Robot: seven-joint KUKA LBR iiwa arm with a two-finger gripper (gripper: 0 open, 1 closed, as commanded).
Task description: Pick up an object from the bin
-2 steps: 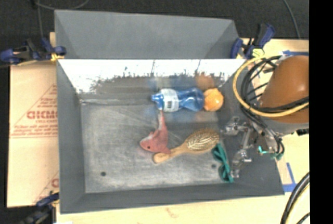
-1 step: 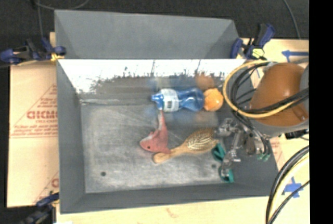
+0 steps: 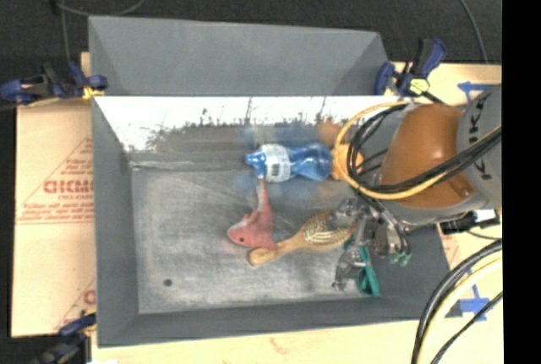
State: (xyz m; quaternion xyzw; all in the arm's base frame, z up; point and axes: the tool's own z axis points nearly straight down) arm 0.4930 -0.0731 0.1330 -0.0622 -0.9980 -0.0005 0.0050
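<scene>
A grey metal bin (image 3: 182,257) is seen from above, its floor mostly bare. The robot arm (image 3: 423,160), with an orange cover and looped black and yellow cables at its wrist, reaches in from the right. Its gripper (image 3: 359,265) hangs low over the near right corner of the floor; whether it is spread or pressed together cannot be told, and nothing can be seen held in it. Three loose things lie in the bin, one of each kind. A blue plastic bottle (image 3: 289,162) with a white label lies on its side against the far wall. A tan, patterned, long-handled object (image 3: 306,237) lies slantwise in the middle, its broad right end just beside the gripper. A pink fish-shaped toy (image 3: 254,227) touches its left end. The tan object is the nearest candidate. To grip it well, the gripper likely needs to shift left, centre over the broad end, and close across the narrow width, clear of the pink toy.
</scene>
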